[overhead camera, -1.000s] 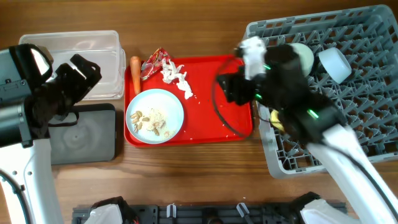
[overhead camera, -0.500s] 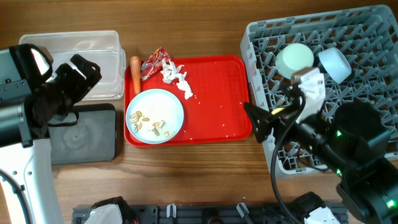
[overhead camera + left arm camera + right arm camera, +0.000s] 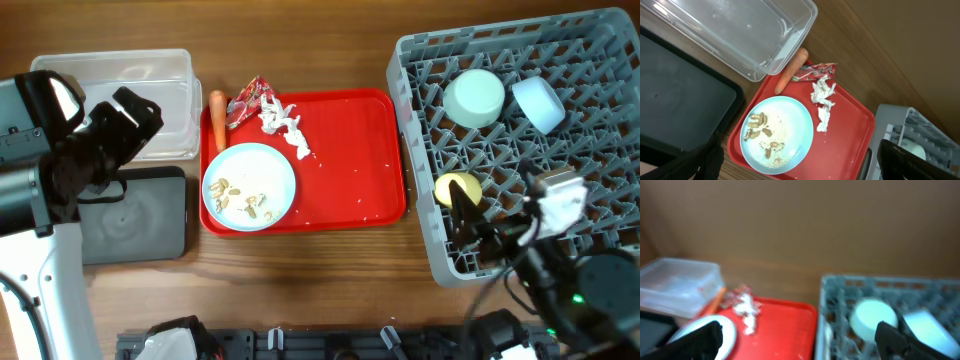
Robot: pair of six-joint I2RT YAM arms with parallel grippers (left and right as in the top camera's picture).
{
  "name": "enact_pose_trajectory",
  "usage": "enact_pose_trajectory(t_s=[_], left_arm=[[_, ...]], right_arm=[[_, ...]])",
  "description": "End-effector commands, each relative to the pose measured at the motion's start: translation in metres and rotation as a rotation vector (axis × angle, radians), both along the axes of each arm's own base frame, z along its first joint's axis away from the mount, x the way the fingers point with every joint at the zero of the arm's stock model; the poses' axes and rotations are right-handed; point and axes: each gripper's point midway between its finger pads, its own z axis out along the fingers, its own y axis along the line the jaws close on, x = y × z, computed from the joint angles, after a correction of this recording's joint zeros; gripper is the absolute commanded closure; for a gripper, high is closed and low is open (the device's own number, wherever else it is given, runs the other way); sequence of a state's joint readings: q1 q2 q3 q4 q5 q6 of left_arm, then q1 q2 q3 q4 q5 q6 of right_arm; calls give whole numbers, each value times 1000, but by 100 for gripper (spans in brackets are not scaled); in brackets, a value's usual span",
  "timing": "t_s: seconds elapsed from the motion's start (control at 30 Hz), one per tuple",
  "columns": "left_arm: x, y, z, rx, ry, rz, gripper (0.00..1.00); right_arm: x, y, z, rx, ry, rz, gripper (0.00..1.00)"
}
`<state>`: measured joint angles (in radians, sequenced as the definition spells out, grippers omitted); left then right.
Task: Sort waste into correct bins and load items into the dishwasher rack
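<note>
dishwasher rack (image 3: 590, 60): pale green bowl (image 3: 474, 97), blue bowl (image 3: 537, 103), yellow cup (image 3: 457, 188) inside | blue plate (image 3: 270, 170): beige scraps (image 3: 240, 197)

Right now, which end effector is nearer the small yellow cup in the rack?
Right. The right end effector is just beside the yellow cup in the grey rack; the left end effector is beyond the red tray, near the clear tub.

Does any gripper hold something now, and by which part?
Nothing is held: the left gripper and the right gripper both stand open and empty.
</note>
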<state>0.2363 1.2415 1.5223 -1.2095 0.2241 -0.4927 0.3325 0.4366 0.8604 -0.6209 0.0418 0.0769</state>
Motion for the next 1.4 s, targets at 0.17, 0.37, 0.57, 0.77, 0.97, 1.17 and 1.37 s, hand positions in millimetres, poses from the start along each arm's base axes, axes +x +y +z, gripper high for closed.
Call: enact_pose_trajectory(t_s=[0.17,0.37,0.57,0.77,0.97,1.17,1.37], left_arm=[[0,4,2,6,-5,21,0],[0,4,2,6,-5,20,0],[0,4,2,6,-5,20,0],[0,4,2,6,-5,20,0],[0,4,2,6,-5,20,0],[0,4,2,6,-5,20,0],[17,-18,16,-118,-91,-37,0]], right_arm=[[28,-28,-104,138,-73,-172,0],[35,-29,-161,172,-105,-182,0],[33,-27,-154,187,-177,-161,0],[33,-27,-156,184,-169,-162,0],[34,-27,-157,182,-162,-162,0],[34,-27,-157,183,-162,-162,0],[34,-27,-157,182,-162,-162,0]])
